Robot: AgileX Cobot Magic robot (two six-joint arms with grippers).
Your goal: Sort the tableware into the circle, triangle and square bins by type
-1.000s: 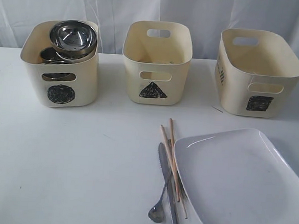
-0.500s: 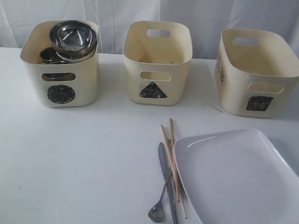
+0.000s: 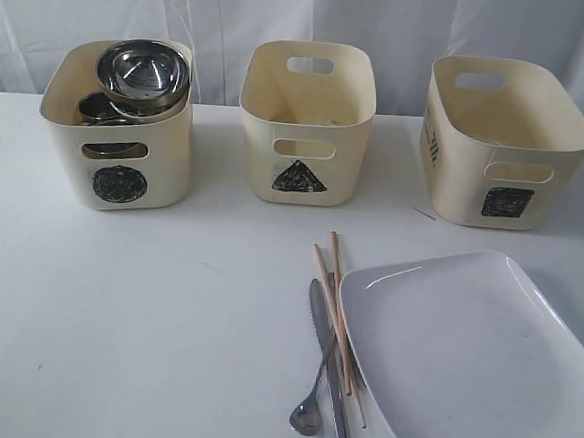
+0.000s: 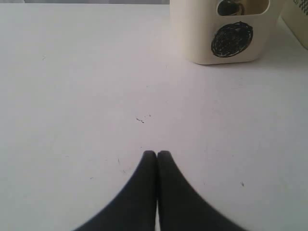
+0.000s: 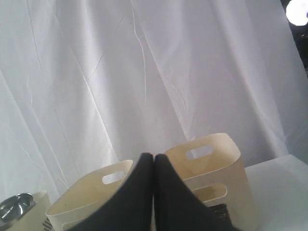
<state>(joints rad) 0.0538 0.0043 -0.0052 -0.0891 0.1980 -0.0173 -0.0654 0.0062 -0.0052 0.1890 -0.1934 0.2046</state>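
Our left gripper [image 4: 157, 153] and right gripper [image 5: 153, 156] are both pressed together, holding nothing. The chopsticks [image 3: 326, 292], knife [image 3: 340, 433] and spoon [image 3: 305, 417] lie crossed just beside the plate [image 3: 472, 362] (an awkward heap). We should probably spread the right jaws and pinch one piece away from the rim.

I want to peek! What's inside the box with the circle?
A steel bowl sits on top, with another shiny steel piece beside it. Whatever lies lower in the circle bin is covered.
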